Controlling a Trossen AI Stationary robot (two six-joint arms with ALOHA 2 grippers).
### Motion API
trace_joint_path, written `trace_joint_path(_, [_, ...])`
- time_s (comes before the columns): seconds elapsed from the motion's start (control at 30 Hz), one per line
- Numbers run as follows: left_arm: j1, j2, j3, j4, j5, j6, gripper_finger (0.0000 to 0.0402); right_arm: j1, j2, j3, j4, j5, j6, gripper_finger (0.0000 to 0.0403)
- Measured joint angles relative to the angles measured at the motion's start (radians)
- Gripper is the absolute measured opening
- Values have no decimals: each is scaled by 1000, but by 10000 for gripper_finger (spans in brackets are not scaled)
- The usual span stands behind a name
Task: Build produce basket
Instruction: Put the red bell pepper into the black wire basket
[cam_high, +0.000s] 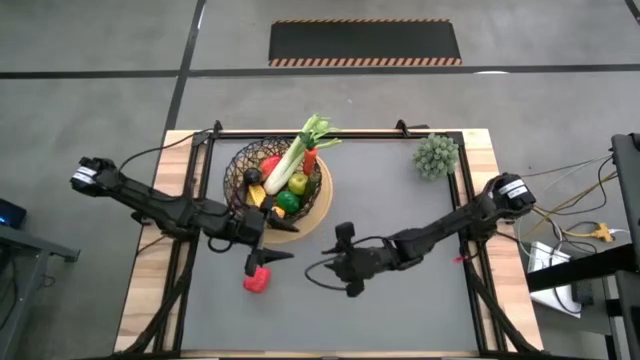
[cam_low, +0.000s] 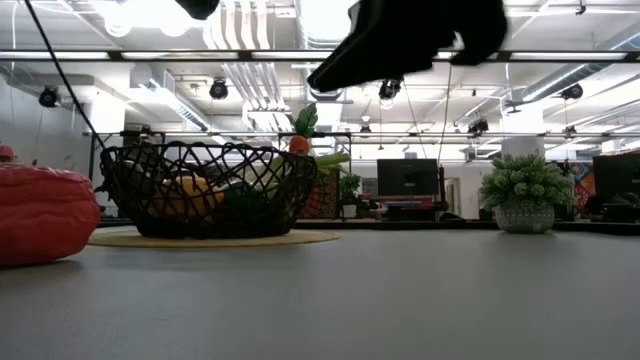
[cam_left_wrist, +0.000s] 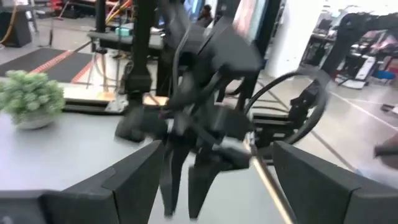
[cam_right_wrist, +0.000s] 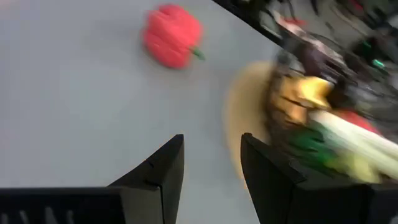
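The dark wire basket (cam_high: 275, 185) stands on its tan base disc at the table's far left; it also shows in the low view (cam_low: 210, 188). It holds a leek (cam_high: 298, 152), a carrot (cam_high: 311, 159), a lemon (cam_high: 298, 183), a green fruit (cam_high: 288, 201) and a red pepper (cam_high: 270, 165). A second red pepper (cam_high: 257, 279) lies on the table in front of the basket. My left gripper (cam_high: 272, 247) is open and empty, just beyond that pepper. My right gripper (cam_high: 325, 268) is open and empty, to the pepper's right, fingers pointing toward it (cam_right_wrist: 171, 35).
A spiky grey-green plant in a pot (cam_high: 436, 155) stands at the far right corner. The two grippers face each other closely over the table's middle. A dark frame rail (cam_high: 330, 132) runs round the grey mat; bare mat lies at the near side.
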Motion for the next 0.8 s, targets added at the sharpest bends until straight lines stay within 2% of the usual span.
trace_joint_path(0.13, [-26, 57, 22, 74, -1, -16, 283, 4, -5, -171, 300, -98, -58, 144])
trace_joint_path(0.33, [-38, 145, 46, 140, -6, -128, 283, -18, -5, -379, 720, -132, -190, 144])
trace_joint_path(0.5, [-41, 237, 81, 154, -22, -225, 283, -63, -29, -491, 984, -158, -224, 144])
trace_joint_path(0.6, [-41, 287, 105, 150, -33, -278, 283, -83, -44, -535, 1072, -157, -225, 144])
trace_joint_path(0.8, [-44, 356, 162, 102, -33, -397, 283, -83, -95, -609, 1117, -162, -248, 144])
